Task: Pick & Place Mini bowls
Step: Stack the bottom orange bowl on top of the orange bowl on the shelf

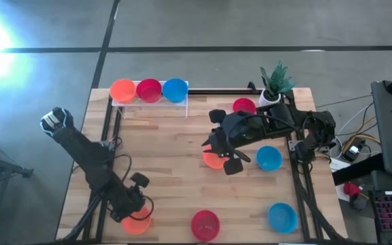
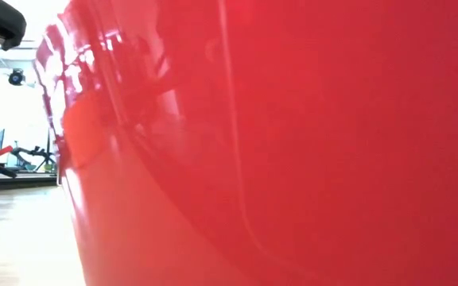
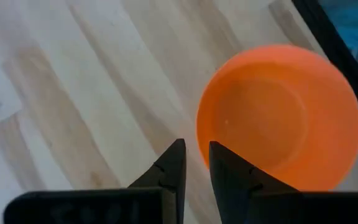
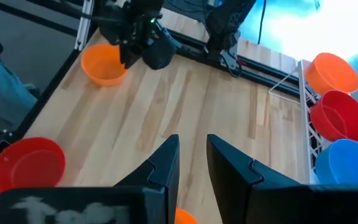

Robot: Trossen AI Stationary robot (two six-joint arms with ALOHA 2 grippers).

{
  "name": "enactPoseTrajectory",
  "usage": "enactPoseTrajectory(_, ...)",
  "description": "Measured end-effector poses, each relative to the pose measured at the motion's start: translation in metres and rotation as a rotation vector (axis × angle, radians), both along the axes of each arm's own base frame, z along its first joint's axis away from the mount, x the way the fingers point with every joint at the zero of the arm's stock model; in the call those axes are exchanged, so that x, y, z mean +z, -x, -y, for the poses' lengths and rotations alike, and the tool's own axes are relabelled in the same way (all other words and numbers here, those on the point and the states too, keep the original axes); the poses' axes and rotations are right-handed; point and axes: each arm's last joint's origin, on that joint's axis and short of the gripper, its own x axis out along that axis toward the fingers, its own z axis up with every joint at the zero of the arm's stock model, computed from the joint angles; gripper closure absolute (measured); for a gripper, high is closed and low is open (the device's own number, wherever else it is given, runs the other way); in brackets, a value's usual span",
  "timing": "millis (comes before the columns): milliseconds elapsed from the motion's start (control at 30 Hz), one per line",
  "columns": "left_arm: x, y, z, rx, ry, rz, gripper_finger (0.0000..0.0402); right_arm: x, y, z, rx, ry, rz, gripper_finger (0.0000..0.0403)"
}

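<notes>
An orange mini bowl (image 1: 136, 224) (image 3: 278, 118) stands on the table's near left corner. My left gripper (image 3: 194, 163) (image 1: 136, 209) points steeply down just above its rim, fingers a narrow gap apart with nothing between them. My right gripper (image 4: 192, 155) (image 1: 229, 162) hangs high over the table's middle, also narrowly open and empty, above another orange bowl (image 1: 211, 160). Loose on the table stand a blue bowl (image 1: 269, 158), a red bowl (image 1: 243, 105), a red bowl (image 1: 205, 224) and a blue bowl (image 1: 282, 217). The low view is filled by the near red bowl (image 2: 293, 143).
A white wire rack (image 1: 182, 102) at the far left holds an orange bowl (image 1: 122, 90), a red bowl (image 1: 148, 90) and a blue bowl (image 1: 175, 89) in a row. A potted plant (image 1: 274, 82) stands at the far right. Bare wood (image 1: 162, 150) lies between the two arms.
</notes>
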Motion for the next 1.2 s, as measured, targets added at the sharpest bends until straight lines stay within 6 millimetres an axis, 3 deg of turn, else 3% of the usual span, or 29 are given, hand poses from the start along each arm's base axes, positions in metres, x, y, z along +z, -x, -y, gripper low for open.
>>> enactPoseTrajectory(433, -0.025, -0.011, 0.014, -0.018, -0.049, -0.036, 0.0338, 0.000, 0.000, 0.000, 0.006, 0.006, 0.001, 0.0323)
enactPoseTrajectory(967, -0.030, -0.013, 0.016, -0.011, -0.066, -0.041, 0.0338, 0.000, 0.000, 0.000, 0.017, 0.019, 0.002, 0.0323)
enactPoseTrajectory(1200, -0.045, -0.015, 0.018, -0.010, -0.090, -0.060, 0.0338, 0.000, 0.000, 0.000, -0.013, -0.018, -0.002, 0.0323)
